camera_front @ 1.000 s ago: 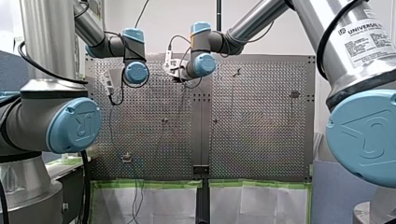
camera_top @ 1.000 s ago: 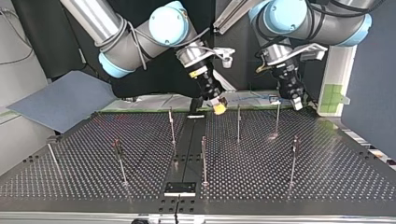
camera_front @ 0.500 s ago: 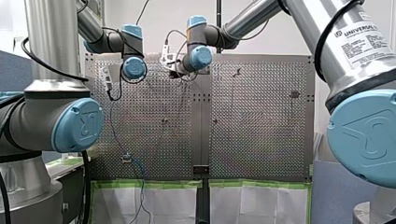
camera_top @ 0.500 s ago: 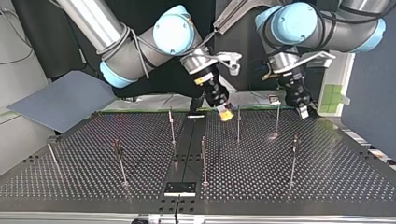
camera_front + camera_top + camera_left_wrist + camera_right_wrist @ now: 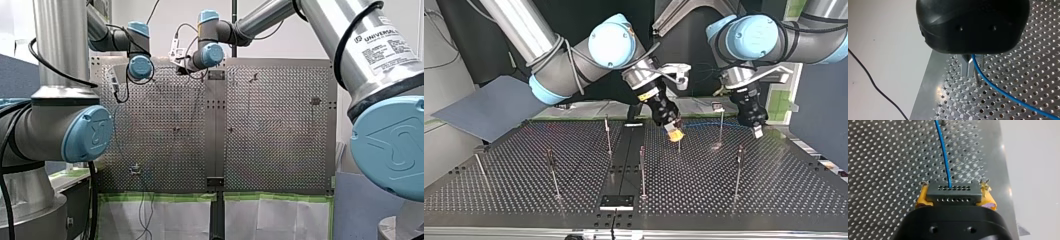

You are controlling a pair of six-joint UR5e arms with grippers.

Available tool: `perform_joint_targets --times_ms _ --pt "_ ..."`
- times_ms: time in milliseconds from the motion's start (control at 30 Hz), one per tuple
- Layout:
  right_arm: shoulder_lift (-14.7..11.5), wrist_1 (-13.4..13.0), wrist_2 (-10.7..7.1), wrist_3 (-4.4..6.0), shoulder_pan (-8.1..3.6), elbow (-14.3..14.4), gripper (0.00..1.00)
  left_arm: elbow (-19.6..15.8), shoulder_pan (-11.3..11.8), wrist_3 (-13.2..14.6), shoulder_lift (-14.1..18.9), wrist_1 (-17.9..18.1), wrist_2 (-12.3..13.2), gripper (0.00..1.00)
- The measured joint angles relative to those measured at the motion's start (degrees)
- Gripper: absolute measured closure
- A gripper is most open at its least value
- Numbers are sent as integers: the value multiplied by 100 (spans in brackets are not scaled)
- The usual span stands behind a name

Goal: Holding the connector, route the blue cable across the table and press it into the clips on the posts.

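Right wrist view shows my right hand (image 5: 955, 198) squeezing the connector (image 5: 954, 192), the blue cable (image 5: 944, 152) runs to my left hand (image 5: 756, 131), which pinches it over the surface's (image 5: 774, 200) far side in the top view, and I think no clip on the posts (image 5: 642, 170) holds it yet.

Robot lab: perforated table (image 5: 774, 190), clip posts (image 5: 642, 170)

One blue cable (image 5: 704, 124), strung between my right gripper (image 5: 674, 133) and my left gripper (image 5: 756, 129), near the perforated table's (image 5: 499, 195) arm-side edge; thin posts (image 5: 642, 170) stood upright.
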Motion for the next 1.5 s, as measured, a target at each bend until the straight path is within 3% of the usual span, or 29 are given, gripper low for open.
perform_joint_targets --times_ms 333,567,867,1200,1500 --pt "280 81 -12 26 63 -552 100 45 211 -58 -19 1 192 100" --pt "526 106 -10 27 102 -927 100 56 373 -113 -51 92 465 100" --pt "634 280 57 27 123 -1370 100 56 478 -151 -246 130 728 100" --pt "852 360 141 27 141 -1405 100 56 575 -152 -307 270 791 100" --pt "1038 344 139 26 122 -1402 100 101 697 -226 -442 400 1138 100"
